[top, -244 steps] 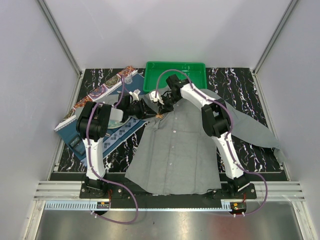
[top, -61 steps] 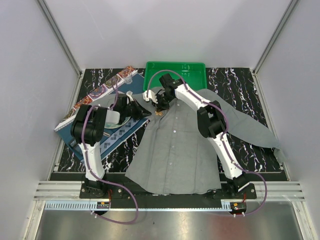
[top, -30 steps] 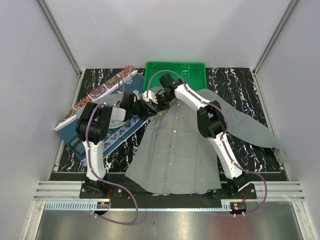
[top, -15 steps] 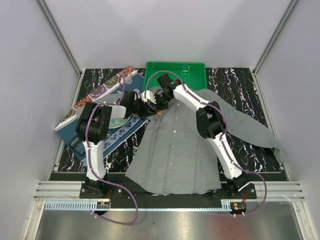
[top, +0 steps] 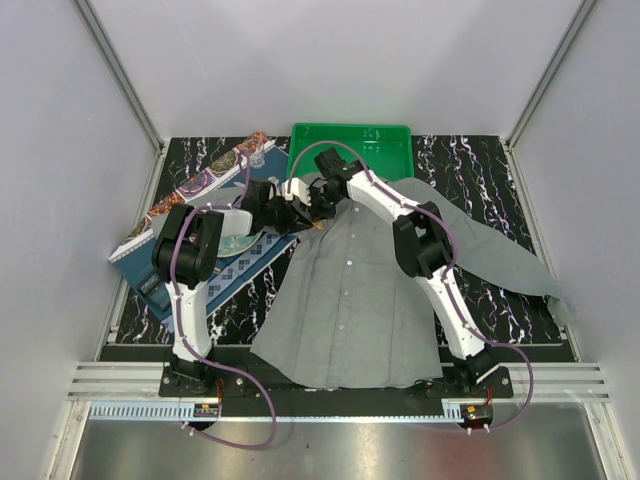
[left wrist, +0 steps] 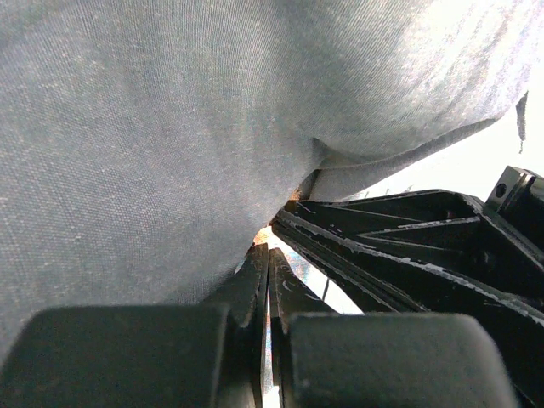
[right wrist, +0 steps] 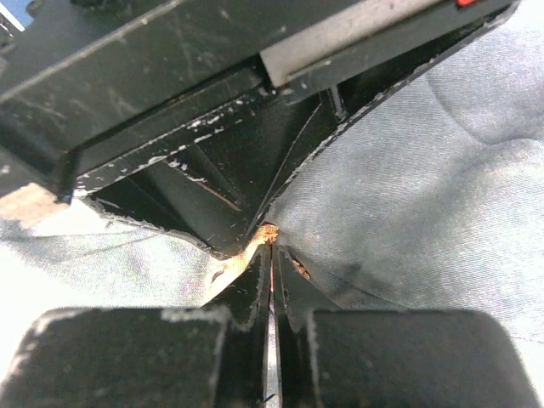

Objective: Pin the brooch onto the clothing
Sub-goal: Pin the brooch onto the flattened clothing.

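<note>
Right wrist view puts the brooch (right wrist: 269, 230) as an orange glint right at the tips of the right gripper (right wrist: 271, 249), whose jaws are pressed together. The left gripper (left wrist: 268, 248) comes in from the opposite side, also pinched closed, and its tips meet the same spot beneath a fold of the clothing (left wrist: 170, 127). We cannot tell which of the two actually grips the ornament. We judge the pinning itself to be the step in hand, so we want small, slow motions: hold the cloth bunched and taut at the contact, drive along the fabric rather than straight down, and release only once it holds. From above, the brooch sits at the far end of the clothing, near the green tray (top: 350, 150).
</note>
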